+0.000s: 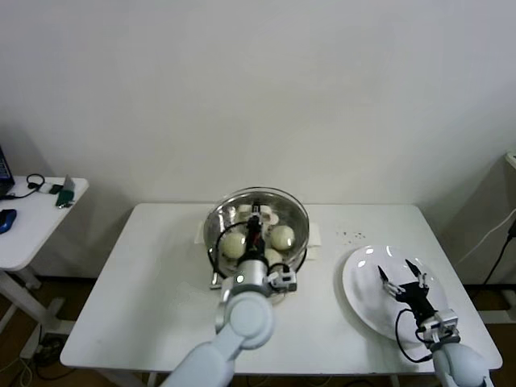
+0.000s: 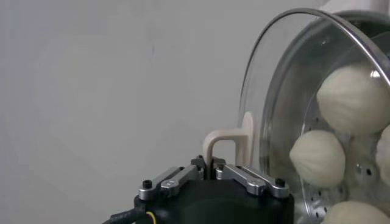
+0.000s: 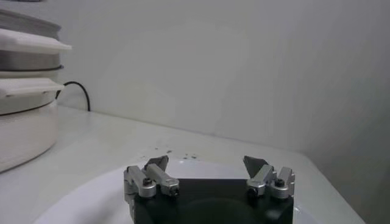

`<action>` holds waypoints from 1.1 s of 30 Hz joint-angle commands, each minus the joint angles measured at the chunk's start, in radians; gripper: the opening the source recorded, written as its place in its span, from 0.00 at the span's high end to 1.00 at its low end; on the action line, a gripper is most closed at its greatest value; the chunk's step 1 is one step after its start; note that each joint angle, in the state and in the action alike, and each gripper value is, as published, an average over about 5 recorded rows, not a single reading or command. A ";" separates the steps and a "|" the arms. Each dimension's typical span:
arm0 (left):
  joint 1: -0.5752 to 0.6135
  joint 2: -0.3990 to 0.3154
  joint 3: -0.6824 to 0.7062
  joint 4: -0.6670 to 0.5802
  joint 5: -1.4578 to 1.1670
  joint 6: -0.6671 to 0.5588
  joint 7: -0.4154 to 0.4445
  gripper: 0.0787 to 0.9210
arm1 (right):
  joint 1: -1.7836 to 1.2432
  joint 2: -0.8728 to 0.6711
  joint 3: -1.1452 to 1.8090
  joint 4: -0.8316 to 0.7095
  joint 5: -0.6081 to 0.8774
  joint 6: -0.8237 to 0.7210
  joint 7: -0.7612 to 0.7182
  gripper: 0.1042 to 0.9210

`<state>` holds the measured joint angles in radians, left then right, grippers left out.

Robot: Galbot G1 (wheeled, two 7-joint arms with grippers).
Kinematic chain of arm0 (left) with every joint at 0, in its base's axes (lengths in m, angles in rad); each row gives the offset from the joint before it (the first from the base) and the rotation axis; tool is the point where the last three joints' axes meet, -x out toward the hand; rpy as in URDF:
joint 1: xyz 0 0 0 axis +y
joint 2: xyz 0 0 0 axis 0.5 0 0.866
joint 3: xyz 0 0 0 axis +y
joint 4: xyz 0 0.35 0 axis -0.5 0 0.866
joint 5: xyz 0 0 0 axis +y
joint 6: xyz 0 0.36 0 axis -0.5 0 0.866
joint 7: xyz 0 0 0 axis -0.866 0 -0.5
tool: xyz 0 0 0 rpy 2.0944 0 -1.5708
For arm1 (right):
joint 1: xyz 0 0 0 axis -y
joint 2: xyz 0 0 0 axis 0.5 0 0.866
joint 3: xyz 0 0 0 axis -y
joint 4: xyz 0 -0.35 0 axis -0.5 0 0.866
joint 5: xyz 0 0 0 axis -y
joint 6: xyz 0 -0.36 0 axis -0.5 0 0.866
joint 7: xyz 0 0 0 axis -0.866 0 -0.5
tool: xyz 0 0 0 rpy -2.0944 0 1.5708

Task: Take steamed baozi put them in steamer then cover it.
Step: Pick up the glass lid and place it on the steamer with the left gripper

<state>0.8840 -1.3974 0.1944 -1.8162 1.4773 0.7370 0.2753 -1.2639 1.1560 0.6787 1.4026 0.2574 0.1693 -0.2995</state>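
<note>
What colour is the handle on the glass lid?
Pale cream handle on the clear lid, best in the left wrist view.

Left hand (image 1: pixel 255 228) clamped, seemingly on something; right hand (image 1: pixel 402 276) spread open.

**Bystanders around the work surface**

A rectangular white table (image 1: pixel 145 282) stands against a plain pale wall (image 1: pixel 258 89). On its right side lies a flat round white plate (image 1: pixel 363 282), with a scatter of tiny dark specks (image 1: pixel 348 235) on the tabletop just behind it. Well apart to the left, a smaller white side table (image 1: pixel 36 222) holds a coiled black cable (image 1: pixel 34 182), a small green object (image 1: pixel 64 193) and a blue item (image 1: pixel 6 219) at its edge.
</note>
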 commanded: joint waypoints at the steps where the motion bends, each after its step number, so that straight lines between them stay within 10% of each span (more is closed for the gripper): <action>1: -0.034 -0.032 0.033 0.071 0.011 0.033 -0.004 0.92 | -0.001 0.003 0.006 -0.001 -0.001 0.003 -0.001 0.12; 33: -0.040 0.009 0.027 0.121 -0.018 0.047 -0.029 0.92 | 0.006 0.018 0.010 -0.006 -0.011 0.011 -0.003 0.12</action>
<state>0.8435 -1.3947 0.2221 -1.7020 1.4705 0.7367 0.2502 -1.2579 1.1742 0.6877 1.3949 0.2475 0.1797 -0.3022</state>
